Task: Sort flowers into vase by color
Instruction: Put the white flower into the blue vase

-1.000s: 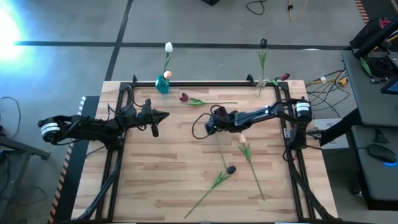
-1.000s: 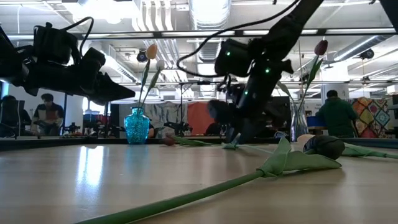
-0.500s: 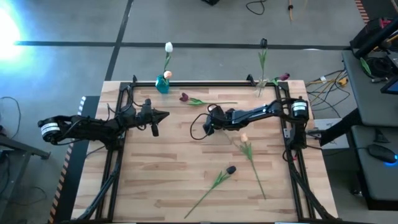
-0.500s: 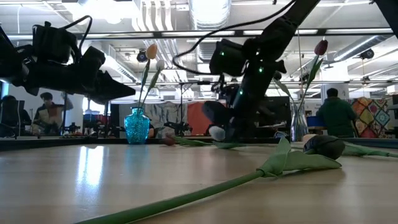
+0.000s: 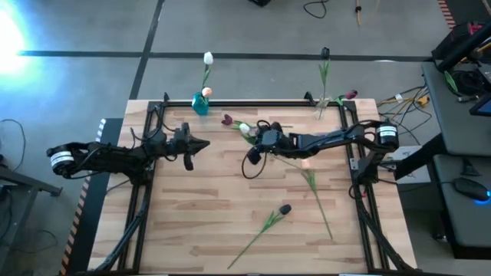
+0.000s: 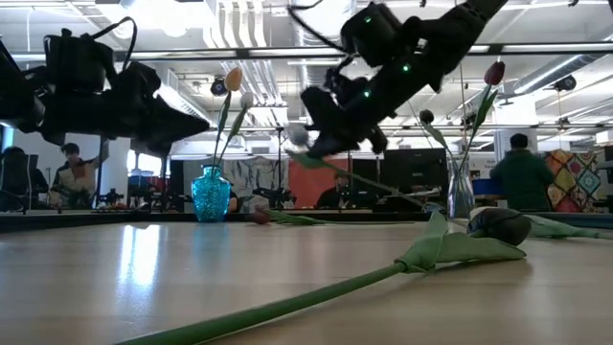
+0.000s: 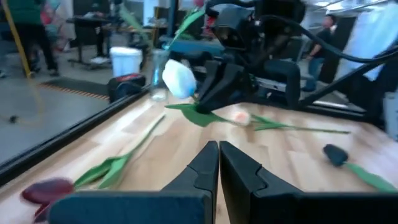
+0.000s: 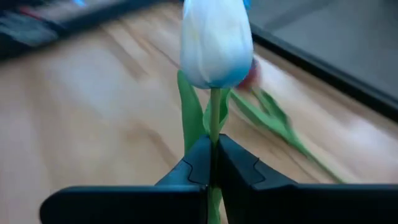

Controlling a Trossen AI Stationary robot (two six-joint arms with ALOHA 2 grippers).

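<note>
My right gripper (image 5: 256, 136) hovers over the table's far middle, shut on a white tulip (image 5: 244, 128) whose head (image 8: 216, 43) sticks out past the fingertips. My left gripper (image 5: 205, 142) hangs shut and empty above the table's left half. A dark pink tulip (image 5: 227, 119), a peach tulip (image 5: 304, 162) and a black tulip (image 5: 285, 208) lie flat on the wood. The blue vase (image 5: 201, 103) at the far edge holds a white and a peach flower. The clear vase (image 5: 322, 103) at the far right holds a black and a purple one. My right gripper pinches the white tulip's thin green stem (image 8: 215, 127) just below the head, between its two fingers (image 8: 198, 163). The fingers come from the table's right, slanting down, roughly along the stem. Head and upper stem (image 6: 299, 135) are lifted clear, and the stem trails down to the right.
A black metal frame (image 5: 253, 102) runs along the table's far edge and sides. Cables (image 5: 249, 161) hang from the right arm over the table's middle. People and desks show in the room beyond the far edge.
My right gripper has risen from the table's middle and moved toward the far edge and the blue vase, tipping its fingers toward the left. The white tulip, whose head was low by the wood half a second ago, now hangs well above it.
</note>
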